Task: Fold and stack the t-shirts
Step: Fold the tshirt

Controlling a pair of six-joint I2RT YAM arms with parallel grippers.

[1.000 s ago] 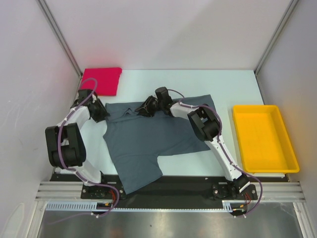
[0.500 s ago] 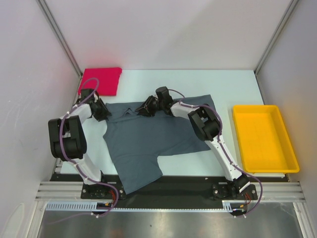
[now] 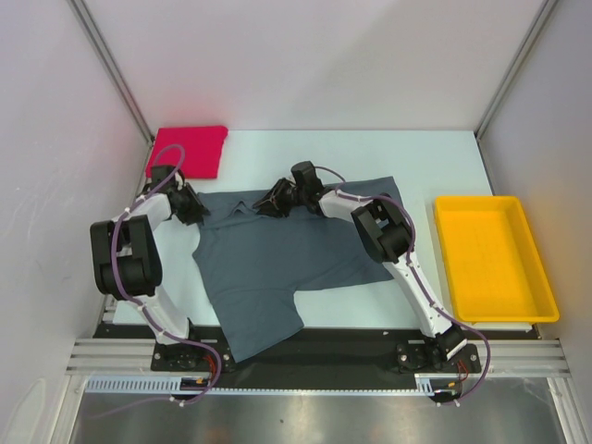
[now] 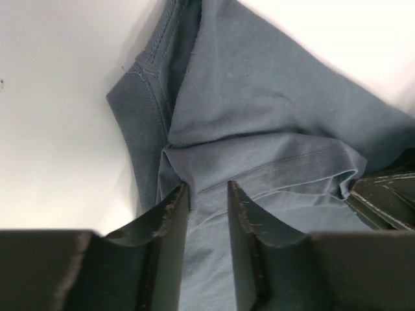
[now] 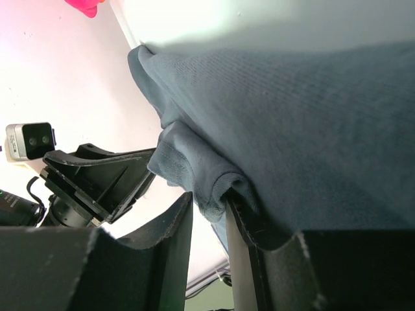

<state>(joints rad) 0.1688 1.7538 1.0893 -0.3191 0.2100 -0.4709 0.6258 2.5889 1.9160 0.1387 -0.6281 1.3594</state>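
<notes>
The slate-grey t-shirt (image 3: 287,259) lies spread on the table, one sleeve hanging toward the near edge. My left gripper (image 3: 190,208) is at its left shoulder. In the left wrist view the left gripper (image 4: 207,188) is closed narrowly on a puckered fold of the grey t-shirt (image 4: 272,110). My right gripper (image 3: 273,202) is at the hem of the far sleeve. In the right wrist view the right gripper (image 5: 209,201) pinches a rolled edge of the grey t-shirt (image 5: 311,116) at its tips. The pinkish-red t-shirt (image 3: 190,150) lies folded at the back left corner.
A yellow plastic tray (image 3: 546,287) stands at the right of the table. Side walls close in on the left and right. The left arm's gripper body (image 5: 97,181) shows close beside the right gripper in the right wrist view.
The left arm's elbow swung inward and its gripper moved slightly lower at the shirt's left shoulder over the last second. It is still moving slowly. The right arm has not moved.
</notes>
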